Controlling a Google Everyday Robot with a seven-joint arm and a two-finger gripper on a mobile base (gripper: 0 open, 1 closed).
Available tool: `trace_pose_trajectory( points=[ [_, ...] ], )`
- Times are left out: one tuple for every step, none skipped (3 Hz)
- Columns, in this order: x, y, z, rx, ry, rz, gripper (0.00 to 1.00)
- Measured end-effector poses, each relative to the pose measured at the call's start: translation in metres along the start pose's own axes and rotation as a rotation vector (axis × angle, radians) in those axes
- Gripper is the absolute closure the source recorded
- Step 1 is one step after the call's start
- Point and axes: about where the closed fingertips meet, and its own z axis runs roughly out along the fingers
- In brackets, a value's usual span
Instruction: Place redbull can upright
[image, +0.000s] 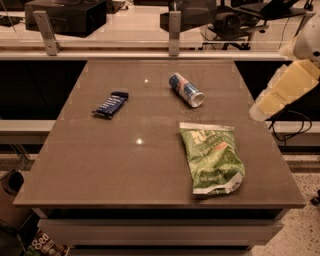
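Note:
The redbull can (186, 89) lies on its side on the far middle of the brown table (100, 165), its silver end facing front right. My gripper (260, 111) is the pale cream end of the arm at the right. It hangs just off the table's right edge, to the right of the can and apart from it, with nothing seen in it.
A green crinkled chip bag (211, 157) lies flat at the front right. A flat dark-blue snack bar wrapper (110, 104) lies at the far left. A rail with metal posts (174, 32) runs behind the table. A cable (295, 122) hangs at the right.

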Motion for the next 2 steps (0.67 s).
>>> trace_pose_trajectory(
  points=[
    [-0.016, -0.010, 0.005, 0.019, -0.006, 0.125, 0.00],
    [-0.038, -0.019, 0.011, 0.063, 0.028, 0.232, 0.00]
  ],
)
